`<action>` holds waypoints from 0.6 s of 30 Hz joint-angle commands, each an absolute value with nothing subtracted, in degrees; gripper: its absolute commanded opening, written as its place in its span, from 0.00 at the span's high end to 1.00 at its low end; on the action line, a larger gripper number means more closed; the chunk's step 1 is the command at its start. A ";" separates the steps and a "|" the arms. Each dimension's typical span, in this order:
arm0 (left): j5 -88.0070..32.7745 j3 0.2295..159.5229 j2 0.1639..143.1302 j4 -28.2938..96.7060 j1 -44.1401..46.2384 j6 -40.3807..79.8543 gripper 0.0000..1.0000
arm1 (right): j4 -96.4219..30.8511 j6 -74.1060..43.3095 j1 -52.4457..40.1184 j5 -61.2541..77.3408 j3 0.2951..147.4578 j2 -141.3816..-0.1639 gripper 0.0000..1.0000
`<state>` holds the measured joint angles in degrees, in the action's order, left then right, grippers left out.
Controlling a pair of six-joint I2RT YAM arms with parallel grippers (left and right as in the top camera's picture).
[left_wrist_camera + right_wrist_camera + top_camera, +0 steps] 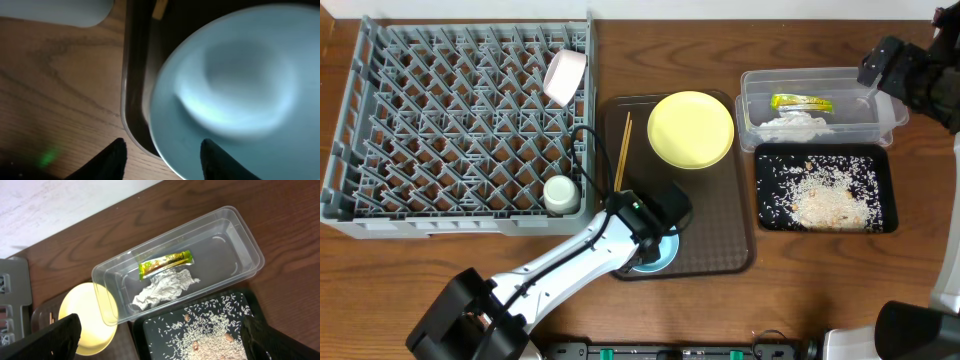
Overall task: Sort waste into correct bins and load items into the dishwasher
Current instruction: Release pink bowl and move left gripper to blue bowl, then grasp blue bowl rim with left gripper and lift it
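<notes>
The left gripper (162, 162) hangs over the round light blue bowl (235, 85) at the near edge of the brown plastic serving tray (135, 75). Its dark fingers (112, 160) stand apart astride the rim, and in the blurred wrist view they seem not to pinch it. The right gripper (165, 340) is spread wide above the clear plastic rectangular tub (240, 230), which holds the yellow-green foil wrapper (165, 264) and the crumpled white paper (162, 290).

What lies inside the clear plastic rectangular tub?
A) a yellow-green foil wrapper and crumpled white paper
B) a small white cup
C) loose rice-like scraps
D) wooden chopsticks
A: the yellow-green foil wrapper and the crumpled white paper lie on the floor of the clear plastic rectangular tub; the rice-like scraps sit in the flat black tray.
</notes>
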<state>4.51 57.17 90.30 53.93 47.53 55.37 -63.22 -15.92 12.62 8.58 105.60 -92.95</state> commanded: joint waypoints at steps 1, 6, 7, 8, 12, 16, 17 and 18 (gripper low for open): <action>4.54 54.76 89.62 53.19 47.37 54.50 0.54 | -63.31 -16.27 12.73 8.84 106.17 -93.25 0.01; 4.27 51.75 89.62 49.84 46.61 54.46 0.64 | -63.31 -16.27 12.73 8.84 106.17 -93.25 0.01; 4.05 51.62 89.62 49.50 46.41 54.41 0.67 | -63.31 -16.27 12.73 8.84 106.17 -93.25 0.01; 3.88 51.59 89.62 49.39 46.30 54.22 0.70 | -63.31 -16.27 12.73 8.84 106.17 -93.25 0.01; 2.72 51.59 89.62 48.47 46.30 50.68 0.71 | -63.31 -16.27 12.73 8.84 106.17 -93.25 0.01; 2.55 51.55 89.62 48.47 46.30 49.67 0.59 | -63.31 -16.27 12.73 8.84 106.17 -93.25 0.01; 2.57 51.48 89.62 48.29 46.30 49.34 0.59 | -63.31 -16.27 12.73 8.84 106.17 -93.25 0.01; 2.55 51.48 89.62 48.25 46.30 48.82 0.59 | -63.31 -16.27 12.73 8.84 106.17 -93.25 0.01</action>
<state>2.81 51.99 90.30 48.18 46.54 50.92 -63.22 -15.92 12.62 8.56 105.60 -92.95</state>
